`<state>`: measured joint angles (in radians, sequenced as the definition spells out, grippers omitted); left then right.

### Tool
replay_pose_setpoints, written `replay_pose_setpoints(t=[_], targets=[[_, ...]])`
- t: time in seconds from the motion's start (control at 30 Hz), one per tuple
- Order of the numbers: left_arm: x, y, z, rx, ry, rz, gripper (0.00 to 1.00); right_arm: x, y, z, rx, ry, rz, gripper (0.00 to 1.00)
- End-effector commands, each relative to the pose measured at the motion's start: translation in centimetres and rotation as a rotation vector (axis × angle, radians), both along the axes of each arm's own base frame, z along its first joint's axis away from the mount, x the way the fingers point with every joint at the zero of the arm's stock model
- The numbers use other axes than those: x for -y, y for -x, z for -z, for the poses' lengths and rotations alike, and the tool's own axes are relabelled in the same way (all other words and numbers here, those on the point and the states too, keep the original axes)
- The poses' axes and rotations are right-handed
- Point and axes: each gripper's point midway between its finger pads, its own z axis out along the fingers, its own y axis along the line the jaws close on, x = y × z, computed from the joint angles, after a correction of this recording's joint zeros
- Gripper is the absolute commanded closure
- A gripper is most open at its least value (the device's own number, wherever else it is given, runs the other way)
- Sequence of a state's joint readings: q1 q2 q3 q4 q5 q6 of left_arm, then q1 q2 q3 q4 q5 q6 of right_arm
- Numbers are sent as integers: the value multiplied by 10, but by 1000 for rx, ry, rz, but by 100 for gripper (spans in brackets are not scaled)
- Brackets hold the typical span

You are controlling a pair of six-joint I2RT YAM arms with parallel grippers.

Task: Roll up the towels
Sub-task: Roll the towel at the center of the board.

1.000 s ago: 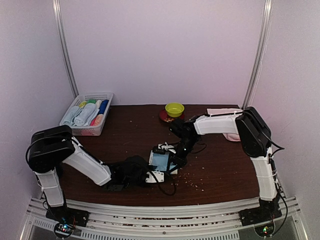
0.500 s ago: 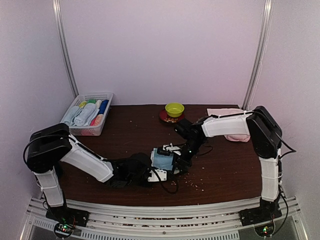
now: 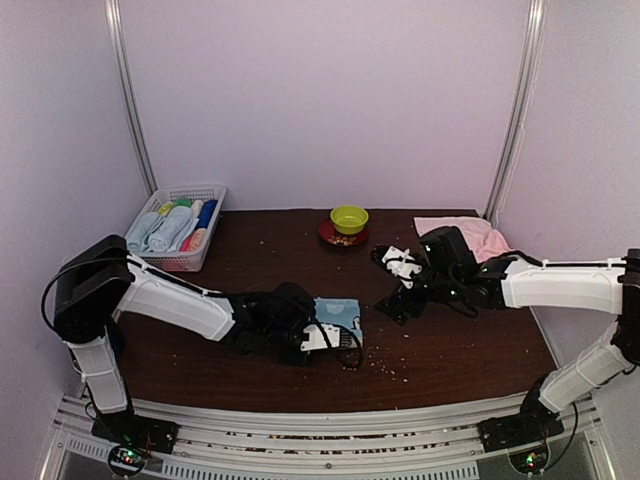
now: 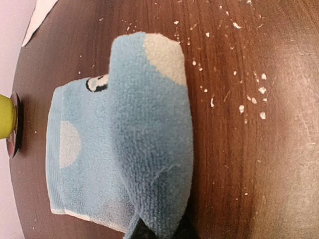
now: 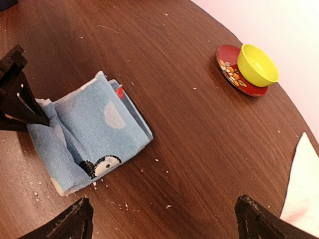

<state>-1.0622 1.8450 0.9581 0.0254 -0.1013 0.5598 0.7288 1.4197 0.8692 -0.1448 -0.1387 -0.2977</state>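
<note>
The light blue towel [image 3: 342, 312] lies folded near the table's middle, with white dots and a penguin figure showing on it [image 5: 94, 134]. One fold of the blue towel [image 4: 149, 129] runs back into my left gripper [image 4: 159, 230], which is shut on its near edge. My left gripper [image 3: 318, 336] is low at the towel's left side. My right gripper [image 3: 384, 283] hovers to the right of the blue towel, apart from it. In the right wrist view it [image 5: 167, 224] is open wide with only bare table between its fingers. The pale pink towel [image 3: 475, 236] lies at the back right.
A white mesh basket [image 3: 176, 262] with several rolled towels stands at the back left. A yellow bowl [image 3: 349, 217] on a red saucer [image 5: 230, 69] stands at the back centre. Crumbs are scattered over the dark wooden table [image 3: 270, 260].
My right gripper let go of the blue towel, opened wide and drew back to the right. My left gripper closed on the towel's edge and shifted right with it.
</note>
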Motion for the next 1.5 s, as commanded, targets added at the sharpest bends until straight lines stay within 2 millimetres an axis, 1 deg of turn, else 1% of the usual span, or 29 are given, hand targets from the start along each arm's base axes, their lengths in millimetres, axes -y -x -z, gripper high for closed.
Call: replay_pose_setpoints(t=[0.0, 0.03, 0.07, 0.13, 0.17, 0.23, 0.27, 0.33, 0.37, 0.43, 0.5, 0.53, 0.63, 0.7, 0.8, 0.9, 0.97, 1.07, 1.17, 1.3, 1.4, 1.47], targets=[[-10, 23, 20, -217, -92, 9, 100, 18, -15, -35, 276, -116, 112, 0], [-8, 22, 18, -240, -92, 5, 100, 21, -11, -42, 314, -166, 118, 0], [-7, 22, 18, -265, -95, 2, 100, 26, -7, -44, 354, -204, 123, 0], [-6, 21, 17, -315, -94, -8, 100, 34, -5, -54, 420, -268, 154, 0], [-6, 21, 18, -345, -96, -8, 100, 35, -4, -57, 427, -284, 161, 0], [-7, 19, 18, -389, -103, -21, 100, 40, -12, -62, 416, -285, 232, 0], [-8, 17, 17, -410, -105, -27, 100, 42, -15, -59, 391, -258, 255, 0], [-8, 16, 18, -453, -110, -31, 100, 38, -16, -63, 373, -246, 268, 0], [-8, 15, 17, -473, -108, -31, 100, 36, -14, -68, 382, -253, 261, 0], [-8, 13, 17, -513, -103, -37, 100, 37, -7, -75, 402, -319, 248, 0], [-9, 10, 16, -543, -94, -47, 100, 43, -1, -72, 404, -387, 266, 0], [-9, 9, 16, -558, -92, -49, 100, 43, 1, -71, 403, -407, 260, 0], [-10, 8, 19, -604, -92, -53, 100, 32, 7, -58, 358, -371, 186, 0], [-10, 9, 23, -638, -97, -52, 100, 21, 18, -50, 346, -342, 103, 0], [-11, 8, 27, -670, -104, -55, 99, 4, 38, -43, 396, -256, -9, 3], [-13, 4, 30, -709, -99, -64, 92, -16, 68, -26, 470, -138, -162, 5], [-15, 1, 32, -728, -102, -74, 87, -28, 83, -14, 495, -72, -234, 7], [-18, -4, 37, -747, -116, -90, 82, -43, 101, 9, 482, 19, -331, 10], [-19, -7, 40, -763, -123, -95, 81, -51, 104, 28, 459, 103, -366, 14], [-19, -12, 40, -767, -116, -101, 81, -56, 95, 50, 445, 222, -353, 18], [-17, -15, 41, -773, -115, -101, 81, -59, 84, 60, 450, 299, -328, 21], [-17, -16, 41, -774, -121, -102, 81, -63, 77, 60, 463, 331, -312, 22]])
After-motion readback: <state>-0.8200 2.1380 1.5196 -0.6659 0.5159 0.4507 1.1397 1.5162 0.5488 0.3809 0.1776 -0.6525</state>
